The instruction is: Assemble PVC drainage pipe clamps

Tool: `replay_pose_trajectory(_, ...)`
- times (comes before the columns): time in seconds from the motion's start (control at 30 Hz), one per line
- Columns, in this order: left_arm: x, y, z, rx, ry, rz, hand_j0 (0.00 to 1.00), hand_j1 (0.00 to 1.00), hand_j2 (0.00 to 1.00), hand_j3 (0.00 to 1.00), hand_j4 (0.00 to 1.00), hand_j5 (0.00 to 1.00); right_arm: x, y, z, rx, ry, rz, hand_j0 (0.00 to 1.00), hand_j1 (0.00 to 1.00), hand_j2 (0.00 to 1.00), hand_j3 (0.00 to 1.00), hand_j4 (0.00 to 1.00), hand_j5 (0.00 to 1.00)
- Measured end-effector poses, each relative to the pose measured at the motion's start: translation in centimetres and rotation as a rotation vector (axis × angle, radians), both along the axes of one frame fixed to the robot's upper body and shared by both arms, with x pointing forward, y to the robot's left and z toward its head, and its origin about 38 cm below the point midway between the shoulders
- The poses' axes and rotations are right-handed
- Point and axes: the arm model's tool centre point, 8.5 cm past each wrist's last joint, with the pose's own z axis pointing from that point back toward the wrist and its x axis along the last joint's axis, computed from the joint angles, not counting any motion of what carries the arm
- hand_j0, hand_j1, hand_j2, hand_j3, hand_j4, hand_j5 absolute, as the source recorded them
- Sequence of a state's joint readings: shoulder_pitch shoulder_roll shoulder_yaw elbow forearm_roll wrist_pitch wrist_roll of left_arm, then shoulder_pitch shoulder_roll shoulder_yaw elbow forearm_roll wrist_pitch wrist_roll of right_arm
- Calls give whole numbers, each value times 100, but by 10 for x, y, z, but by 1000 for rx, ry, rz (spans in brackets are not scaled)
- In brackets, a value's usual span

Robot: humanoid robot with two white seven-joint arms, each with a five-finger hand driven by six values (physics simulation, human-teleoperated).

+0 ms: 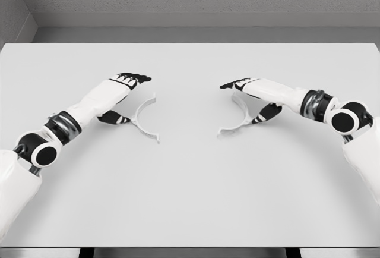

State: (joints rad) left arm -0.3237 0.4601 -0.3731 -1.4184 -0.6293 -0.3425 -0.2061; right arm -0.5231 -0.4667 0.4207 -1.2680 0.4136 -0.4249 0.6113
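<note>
**Ann:** From the head camera, both arms were out over the bench [190,198]. The left hand [122,91] sat just beside the left clamp half [144,121], fingers [138,78] stretched flat and wide above it, thumb tucked below, gripping nothing.

**Bo:** And the right hand [254,94] mirrored it over the right clamp half [236,121]. Fingers flat and extended there too, thumb low beside the arc. Whether either thumb touched its piece, I couldn't tell.

**Ann:** The two halves lay flat on the bench, well apart, their open sides facing each other and the curved backs toward the hands.

**Bo:** So the risk, as I judged it: those pieces were thin and light. A thumb closing from one side only could have shoved an arc sliding across the smooth surface rather than pinching it.

**Ann:** Or spun it. Turned even a little, the ends wouldn't have lined up when brought together, and the halves would have met crooked.
</note>
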Motion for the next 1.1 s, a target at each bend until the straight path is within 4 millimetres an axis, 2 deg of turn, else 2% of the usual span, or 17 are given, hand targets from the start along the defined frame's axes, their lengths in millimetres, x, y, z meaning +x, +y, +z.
replay_pose_trajectory(0.27,0,-6,-1,-3,-4,-6,100,100,100,100,100,100,0,5,5,2,-17,13,100,100,100,100,100,100)
replay_pose_trajectory(0.47,-1,-10,-2,-5,-3,-12,100,100,100,100,100,100,4,2,12,-10,-34,5,100,100,100,100,100,100)
replay_pose_trajectory(0.63,0,-15,-2,-10,-5,-18,100,100,100,100,100,100,21,-2,33,-17,-70,-12,100,100,100,100,100,100)
replay_pose_trajectory(0.8,0,-19,-2,-12,-8,-21,100,100,100,100,100,100,33,-5,27,-54,-54,-41,100,100,100,100,100,100)
replay_pose_trajectory(1.1,3,-19,-1,-7,-11,-11,100,100,100,100,100,100,39,12,6,-72,-12,-40,100,100,100,100,100,100)
